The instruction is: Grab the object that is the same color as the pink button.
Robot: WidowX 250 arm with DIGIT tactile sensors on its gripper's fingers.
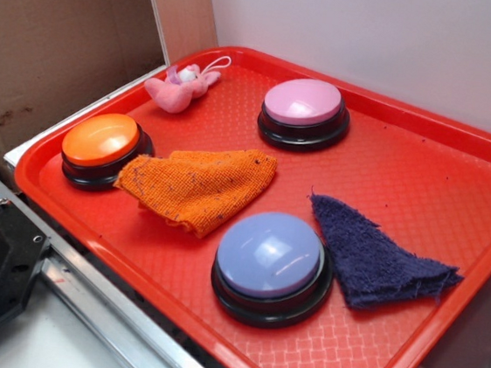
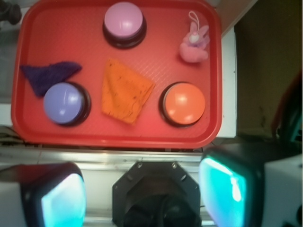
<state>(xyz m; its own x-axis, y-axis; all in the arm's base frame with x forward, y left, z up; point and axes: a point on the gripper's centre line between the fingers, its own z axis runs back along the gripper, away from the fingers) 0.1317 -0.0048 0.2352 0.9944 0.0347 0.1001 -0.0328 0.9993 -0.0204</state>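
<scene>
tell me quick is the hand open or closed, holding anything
Hand: open and empty, fingers spread wide apart in the wrist view, well short of the red tray. The pink bunny lies untouched.

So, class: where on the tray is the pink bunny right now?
In the exterior view the pink bunny lies in the red tray's far left corner, between the orange button and the pink button, touching neither.

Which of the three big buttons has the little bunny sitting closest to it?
The orange button on the red tray. The pink bunny lies just beside it, while the pink button is a bit farther and the lavender-blue button is farthest.
</scene>
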